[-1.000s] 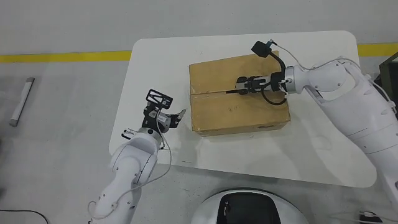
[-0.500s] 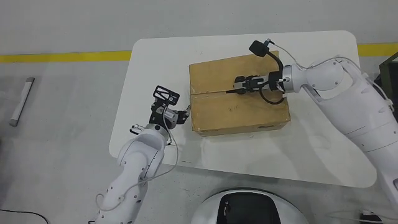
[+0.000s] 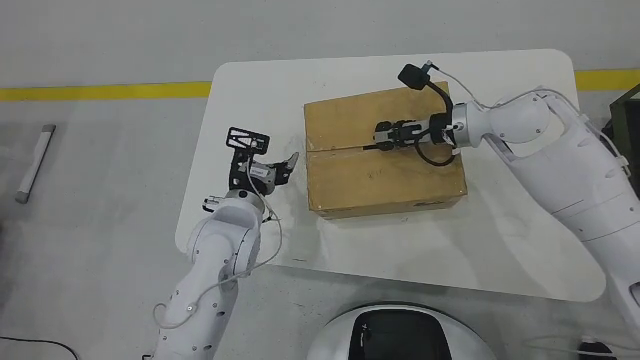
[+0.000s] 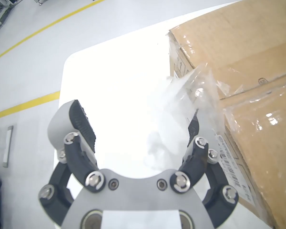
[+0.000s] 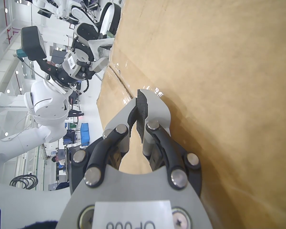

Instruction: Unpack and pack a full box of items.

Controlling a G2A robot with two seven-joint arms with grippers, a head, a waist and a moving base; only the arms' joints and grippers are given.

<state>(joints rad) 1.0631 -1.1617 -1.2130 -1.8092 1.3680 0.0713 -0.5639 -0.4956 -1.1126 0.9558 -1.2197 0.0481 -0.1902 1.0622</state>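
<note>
The left hand [image 4: 135, 116] has backed off the cardboard box [image 3: 370, 185] just ahead, jaws wide, clear tape [image 4: 183, 96] clinging to one finger. The right hand [image 5: 139, 106], pinched closed, rests on the top seam. The seal is probably coming loose.
</note>
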